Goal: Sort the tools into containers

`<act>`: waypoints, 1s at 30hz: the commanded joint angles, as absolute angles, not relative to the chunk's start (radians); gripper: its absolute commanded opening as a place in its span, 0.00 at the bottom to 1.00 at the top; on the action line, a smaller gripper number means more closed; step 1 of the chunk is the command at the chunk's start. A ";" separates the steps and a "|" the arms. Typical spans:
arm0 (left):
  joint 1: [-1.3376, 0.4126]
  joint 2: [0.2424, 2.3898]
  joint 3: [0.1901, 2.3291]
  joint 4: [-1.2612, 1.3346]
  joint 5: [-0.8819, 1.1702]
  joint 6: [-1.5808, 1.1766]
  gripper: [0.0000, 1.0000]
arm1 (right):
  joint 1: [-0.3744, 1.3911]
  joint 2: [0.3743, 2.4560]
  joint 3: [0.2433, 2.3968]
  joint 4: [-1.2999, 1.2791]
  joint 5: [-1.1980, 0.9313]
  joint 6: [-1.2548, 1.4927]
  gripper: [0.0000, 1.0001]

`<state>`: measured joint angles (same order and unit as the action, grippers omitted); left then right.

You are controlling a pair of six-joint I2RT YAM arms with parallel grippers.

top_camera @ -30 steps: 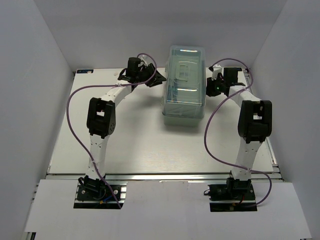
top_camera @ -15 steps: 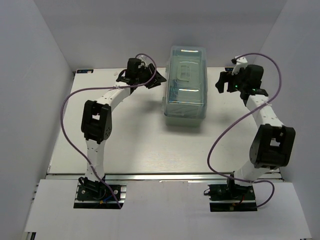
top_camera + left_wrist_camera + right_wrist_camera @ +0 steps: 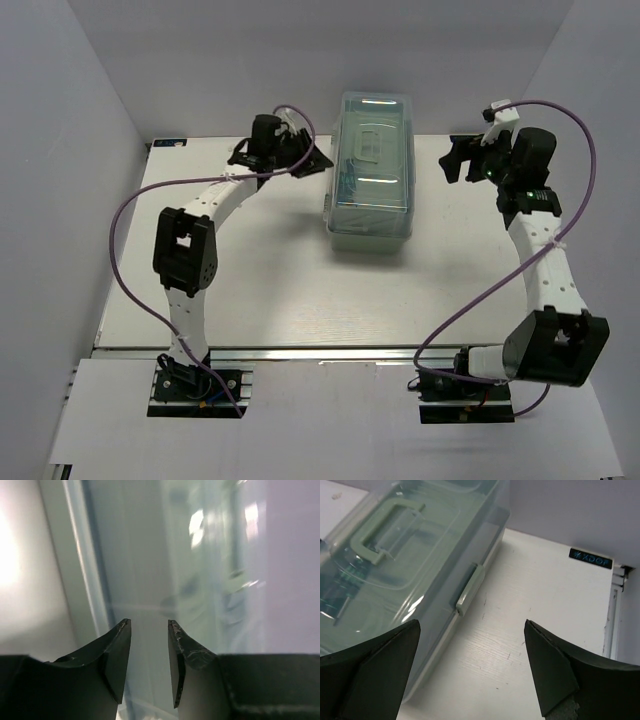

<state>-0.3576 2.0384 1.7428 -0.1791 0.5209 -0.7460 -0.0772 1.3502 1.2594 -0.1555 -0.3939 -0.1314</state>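
Note:
The containers are shut up as one pale mint toolbox (image 3: 370, 170) under a translucent lid at the table's far middle. Tools show dimly through the lid (image 3: 342, 587), among them a green-black handle. My left gripper (image 3: 316, 160) sits close against the box's left side. In the left wrist view its fingers (image 3: 149, 624) stand a narrow gap apart, nothing between them, with the blurred box wall (image 3: 150, 555) just ahead. My right gripper (image 3: 453, 160) hovers off the box's right side, jaws wide open (image 3: 471, 622) over bare table, beside the green side latch (image 3: 469, 589).
A mint carry handle (image 3: 382, 532) lies flat on the lid. White walls enclose the table at the back and both sides. A black label (image 3: 590, 558) marks the far right table edge. Purple cables loop off both arms.
My right arm has swung out to the right, away from the box's side, and its jaws have opened wide. The left gripper stayed at the box and its jaws narrowed a little.

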 commanded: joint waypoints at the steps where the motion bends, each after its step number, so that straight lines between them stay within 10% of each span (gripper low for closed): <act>1: -0.406 2.011 1.735 -0.357 0.457 -0.646 0.45 | -0.080 1.273 1.284 -0.120 -0.380 -0.097 0.89; 22: -0.698 2.158 1.844 -0.157 0.818 -0.653 0.39 | -0.081 1.160 1.218 -0.163 -0.370 -0.071 0.89; 30: -0.603 1.820 1.464 -0.034 0.594 -0.680 0.44 | -0.081 1.152 1.242 -0.242 -0.400 -0.031 0.89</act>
